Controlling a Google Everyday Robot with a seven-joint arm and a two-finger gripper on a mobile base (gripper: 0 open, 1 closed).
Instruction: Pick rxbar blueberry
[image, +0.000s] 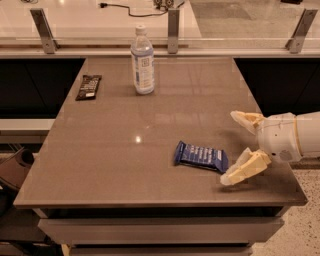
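Observation:
The rxbar blueberry (201, 156) is a flat dark-blue wrapped bar with white lettering, lying on the brown table (125, 165) near its front right. My gripper (233, 148) comes in from the right edge, just right of the bar. Its two cream fingers (246, 168) are spread wide apart and hold nothing. The near finger's tip sits close to the bar's right end; the far finger is above and behind it.
A clear water bottle (142, 60) stands upright at the table's back centre. A black-wrapped bar (88, 86) lies at the back left. A glass rail with metal posts (173, 24) runs behind the table. Dark gaps flank the table on both sides.

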